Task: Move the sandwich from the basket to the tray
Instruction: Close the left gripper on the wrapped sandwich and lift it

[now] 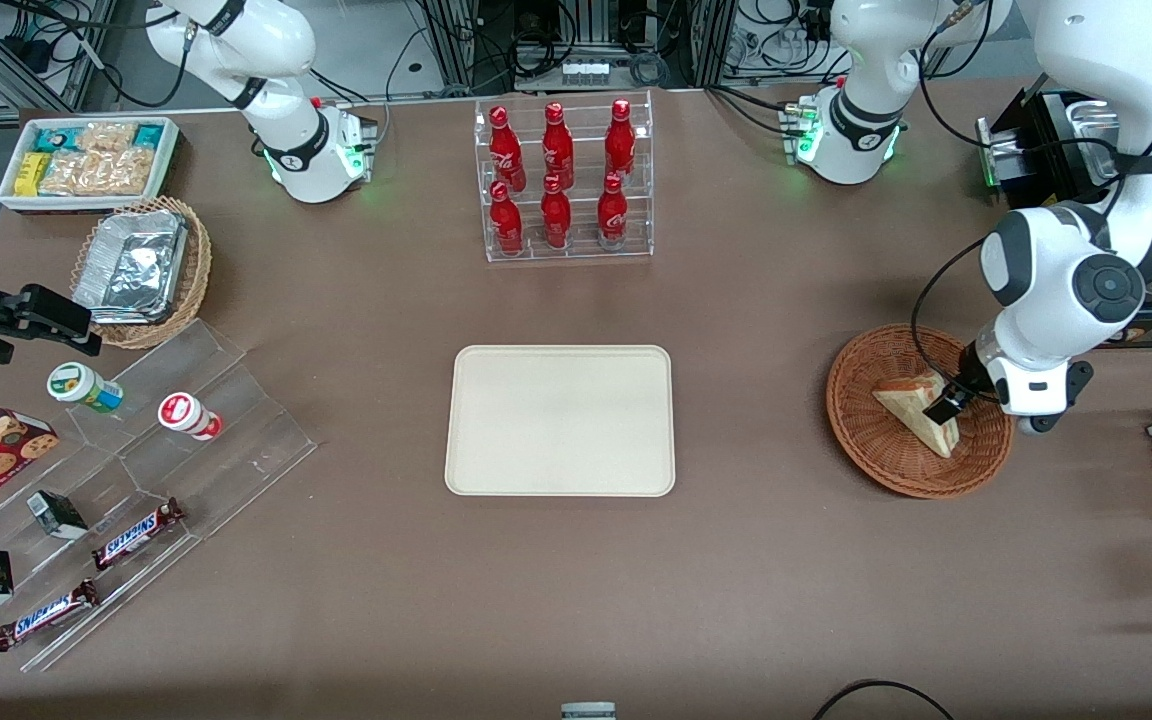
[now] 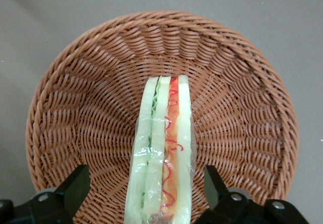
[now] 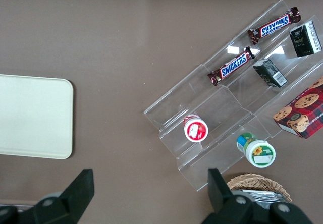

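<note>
The sandwich (image 1: pixel 921 408), a plastic-wrapped wedge of pale bread with red and green filling, lies in the reddish-brown wicker basket (image 1: pixel 861 432) toward the working arm's end of the table. In the left wrist view the sandwich (image 2: pixel 162 153) stands on edge in the basket (image 2: pixel 86 103). My left gripper (image 1: pixel 944 405) is above the basket, open, with one black finger (image 2: pixel 75 186) on each side of the sandwich and a gap between each finger and the bread. The cream-beige tray (image 1: pixel 560 420) lies flat at the table's middle; its corner shows in the right wrist view (image 3: pixel 35 117).
A clear rack of red bottles (image 1: pixel 563 180) stands farther from the front camera than the tray. A clear stepped stand with snacks (image 1: pixel 126 500), a tan basket with a foil container (image 1: pixel 141 268) and a white snack bin (image 1: pixel 88 160) lie toward the parked arm's end.
</note>
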Action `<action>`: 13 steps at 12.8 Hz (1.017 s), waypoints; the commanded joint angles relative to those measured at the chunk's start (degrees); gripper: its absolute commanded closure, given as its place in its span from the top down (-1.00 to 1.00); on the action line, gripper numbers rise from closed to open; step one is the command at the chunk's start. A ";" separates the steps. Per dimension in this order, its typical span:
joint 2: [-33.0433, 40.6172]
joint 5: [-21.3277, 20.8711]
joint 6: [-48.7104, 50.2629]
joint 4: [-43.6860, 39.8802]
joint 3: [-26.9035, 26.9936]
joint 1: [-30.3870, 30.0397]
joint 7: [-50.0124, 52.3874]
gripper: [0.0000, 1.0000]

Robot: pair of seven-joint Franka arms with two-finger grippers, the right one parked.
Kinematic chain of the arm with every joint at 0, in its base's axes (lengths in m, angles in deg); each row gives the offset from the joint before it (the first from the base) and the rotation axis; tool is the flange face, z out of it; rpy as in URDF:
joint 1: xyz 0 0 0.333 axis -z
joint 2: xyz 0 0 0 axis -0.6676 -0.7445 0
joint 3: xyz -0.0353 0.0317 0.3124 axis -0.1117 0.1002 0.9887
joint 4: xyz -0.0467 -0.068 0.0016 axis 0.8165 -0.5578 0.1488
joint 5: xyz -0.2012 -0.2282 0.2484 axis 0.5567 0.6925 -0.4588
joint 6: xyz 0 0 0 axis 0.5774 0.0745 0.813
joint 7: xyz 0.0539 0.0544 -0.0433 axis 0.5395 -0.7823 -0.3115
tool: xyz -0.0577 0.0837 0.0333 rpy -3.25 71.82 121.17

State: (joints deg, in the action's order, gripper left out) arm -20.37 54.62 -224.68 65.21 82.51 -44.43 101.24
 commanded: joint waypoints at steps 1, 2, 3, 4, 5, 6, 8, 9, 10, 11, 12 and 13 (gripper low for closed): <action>-0.04 0.63 -1.35 0.76 -0.24 0.61 1.78 1.00; -0.30 0.55 -1.35 0.76 -0.24 1.48 3.00 1.00; -0.82 0.63 -1.44 0.76 -0.15 2.19 3.28 1.00; -0.83 0.55 -1.44 0.76 -0.15 2.28 3.37 1.00; -0.83 0.55 -1.35 0.76 -0.15 2.28 3.37 0.95; -1.00 0.55 -1.35 0.85 -0.15 2.37 3.37 0.69; -1.27 0.55 -1.35 1.11 -0.15 2.37 3.54 -0.10; -1.18 0.20 -1.26 1.03 -0.15 2.37 3.54 -0.58; -1.09 0.11 -1.17 0.85 -0.15 2.28 3.46 -0.98; -0.92 -0.24 -0.82 0.50 -0.15 2.37 3.46 -1.00; -0.05 -0.33 -0.30 -0.02 -0.15 2.46 3.46 -1.00; 1.53 -0.33 2.40 -1.25 -0.33 2.81 3.46 -1.00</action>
State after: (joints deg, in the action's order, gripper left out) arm -21.49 54.63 -224.94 65.24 82.18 -42.36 103.97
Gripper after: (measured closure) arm 0.630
